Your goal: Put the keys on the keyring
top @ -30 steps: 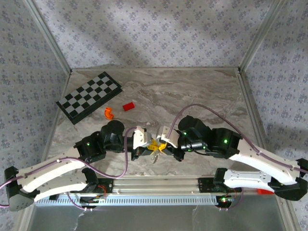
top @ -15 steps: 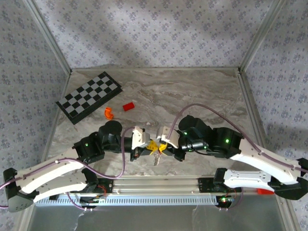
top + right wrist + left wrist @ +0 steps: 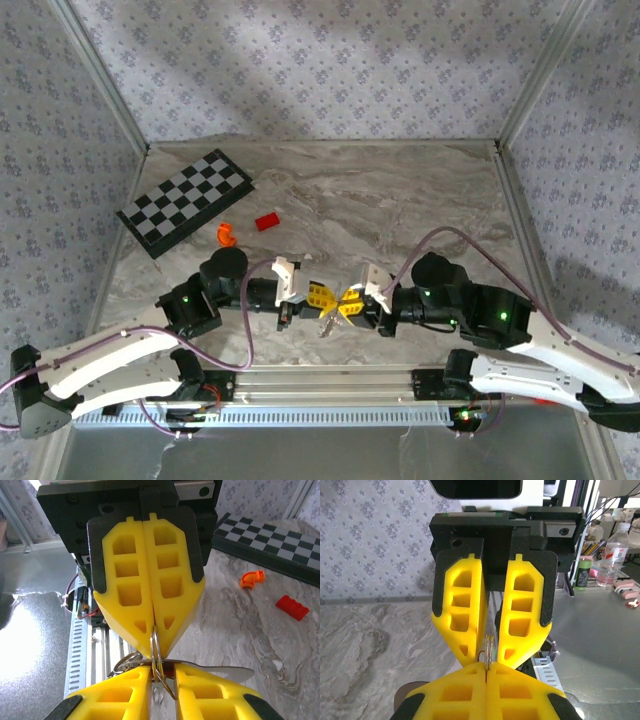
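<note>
The left gripper (image 3: 325, 300) is pinching the thin metal keyring (image 3: 155, 647) between fully closed yellow fingers, lower centre of the top view. The right gripper (image 3: 344, 305) is facing it tip to tip, fingers a sliver apart around the ring and the flat silvery-grey keys (image 3: 220, 670); cannot tell if it is clamping.

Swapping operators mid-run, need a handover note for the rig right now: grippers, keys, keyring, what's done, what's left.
Left gripper: shut on the keyring, tip to tip with the right one.
Right gripper: part open around the same keyring from the opposite side.
Keys: hanging just below the two grippers; one flat blade shows beside the right fingers in the right wrist view.
Done: keyring held by the left gripper.
Left: cannot tell whether any key is threaded; check that, then finish threading.
</note>
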Tool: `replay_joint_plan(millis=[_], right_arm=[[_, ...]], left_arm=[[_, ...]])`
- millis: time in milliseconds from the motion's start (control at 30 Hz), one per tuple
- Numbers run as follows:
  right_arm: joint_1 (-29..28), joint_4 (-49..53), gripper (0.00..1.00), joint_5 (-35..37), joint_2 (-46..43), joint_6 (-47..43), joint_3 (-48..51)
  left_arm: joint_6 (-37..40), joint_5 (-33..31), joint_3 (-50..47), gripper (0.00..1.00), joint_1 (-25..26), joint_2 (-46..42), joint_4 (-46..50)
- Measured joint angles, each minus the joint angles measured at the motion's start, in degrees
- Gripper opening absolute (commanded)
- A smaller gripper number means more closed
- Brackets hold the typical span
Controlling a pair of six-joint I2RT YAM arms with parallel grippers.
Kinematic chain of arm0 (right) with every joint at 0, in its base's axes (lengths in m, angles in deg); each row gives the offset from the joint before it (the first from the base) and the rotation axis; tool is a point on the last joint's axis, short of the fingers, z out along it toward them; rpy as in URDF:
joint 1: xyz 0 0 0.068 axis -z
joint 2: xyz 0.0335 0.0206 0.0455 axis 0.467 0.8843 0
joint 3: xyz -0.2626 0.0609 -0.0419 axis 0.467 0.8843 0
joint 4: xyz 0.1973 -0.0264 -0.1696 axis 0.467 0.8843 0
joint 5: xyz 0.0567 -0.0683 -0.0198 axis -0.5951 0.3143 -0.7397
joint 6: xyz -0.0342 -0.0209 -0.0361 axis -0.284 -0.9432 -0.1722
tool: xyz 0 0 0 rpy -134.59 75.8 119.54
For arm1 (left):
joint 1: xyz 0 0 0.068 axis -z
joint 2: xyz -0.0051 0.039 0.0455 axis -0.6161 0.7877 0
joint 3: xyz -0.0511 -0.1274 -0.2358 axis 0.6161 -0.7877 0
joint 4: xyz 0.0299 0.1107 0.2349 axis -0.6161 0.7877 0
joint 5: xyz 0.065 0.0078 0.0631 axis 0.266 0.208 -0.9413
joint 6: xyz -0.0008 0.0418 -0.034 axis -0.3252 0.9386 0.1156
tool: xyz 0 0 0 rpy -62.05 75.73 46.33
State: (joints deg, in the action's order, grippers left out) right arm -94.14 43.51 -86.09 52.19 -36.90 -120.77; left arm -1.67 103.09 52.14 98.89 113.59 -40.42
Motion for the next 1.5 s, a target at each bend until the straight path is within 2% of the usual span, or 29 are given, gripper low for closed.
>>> replay_joint_plan(millis=[233,500,733,867,1033,1167,1333,1367,1433,1500], right_arm=[[0.0,-2.5,0.20,0.0,-1.7,0.1,1.1],[0.1,-4.2,0.26,-1.2,-2.6,0.3,2.2],[0.2,-4.4,0.00,-2.1,-2.9,0.4,2.5],[0.2,-4.6,0.00,-2.1,-3.0,0.2,2.7],[0.2,-3.2,0.00,-0.7,-2.0,0.2,2.4],[0.2,0.7,0.00,0.9,1.3,-0.3,0.0],[-0.5,6.7,0.00,3.0,6.7,-1.4,-4.4],[-0.5,7.6,0.00,3.2,7.3,-1.6,-4.9],[-0.7,9.2,0.00,3.6,8.0,-1.8,-5.4],[-0.7,10.1,0.00,3.7,8.4,-2.0,-5.6]], left_arm=[[-0.9,1.1,0.0,0.00,-0.1,0.1,-1.9],[-0.9,2.3,0.0,0.00,-0.1,0.4,-2.4],[-0.9,2.4,0.0,0.00,-0.1,0.4,-2.4],[-0.9,2.0,0.0,0.00,-0.1,0.4,-2.2],[0.9,-0.5,1.3,0.17,-0.1,0.5,2.9],[3.3,-3.5,4.0,0.20,-0.1,1.2,9.4],[6.3,-5.3,8.2,0.15,-0.1,3.8,17.5],[6.8,-5.3,8.7,0.12,-0.1,4.2,18.6],[8.0,-5.2,9.4,0.02,-0.1,5.0,20.6],[8.6,-5.2,9.4,0.00,0.0,5.3,21.4]])
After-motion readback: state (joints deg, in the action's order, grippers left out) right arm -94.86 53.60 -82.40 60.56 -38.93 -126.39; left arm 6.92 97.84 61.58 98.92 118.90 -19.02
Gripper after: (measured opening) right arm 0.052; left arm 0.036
